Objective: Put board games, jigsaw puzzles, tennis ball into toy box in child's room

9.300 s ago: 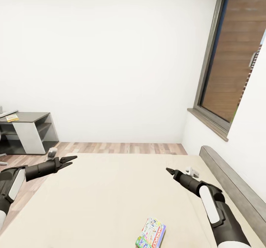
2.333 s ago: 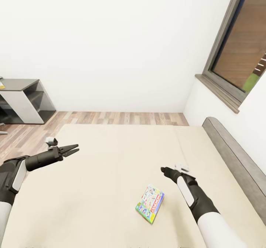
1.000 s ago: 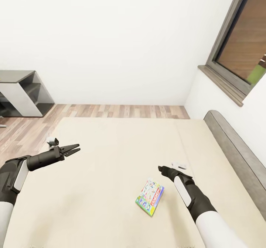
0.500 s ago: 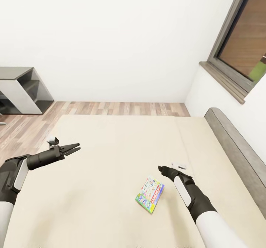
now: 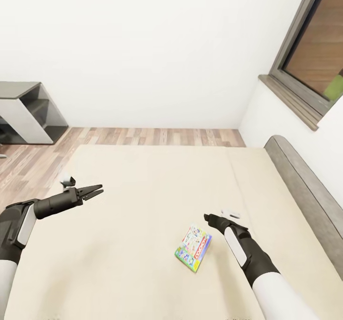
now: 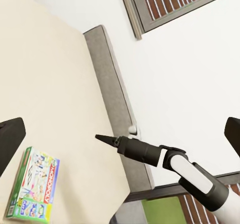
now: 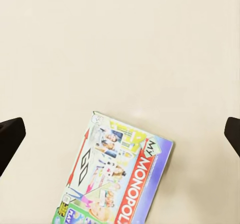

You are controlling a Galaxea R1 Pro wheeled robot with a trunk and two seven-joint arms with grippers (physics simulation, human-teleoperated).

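Note:
A colourful Monopoly board game (image 5: 193, 247) lies flat on the beige bed (image 5: 143, 191), toward its right side. My right gripper (image 5: 206, 217) hovers just beyond the box's far right corner, open and empty. The right wrist view looks down on the box (image 7: 120, 176), with dark fingertips (image 7: 10, 136) far apart at the picture's edges. My left gripper (image 5: 96, 190) hangs open and empty over the bed's left part, well away from the box. In the left wrist view the box (image 6: 32, 186) lies below the outstretched right arm (image 6: 150, 154). The toy box, table toys and second bed game are out of view.
A grey padded headboard (image 5: 305, 186) runs along the bed's right side under a window (image 5: 314, 48). A grey shelf unit (image 5: 24, 113) stands at the far left on the wood floor (image 5: 143, 136). A white wall closes the far side.
The camera has moved in over the bed, so the board game sits higher in the picture. My right gripper has come down near the box. In the last half second hardly anything moved.

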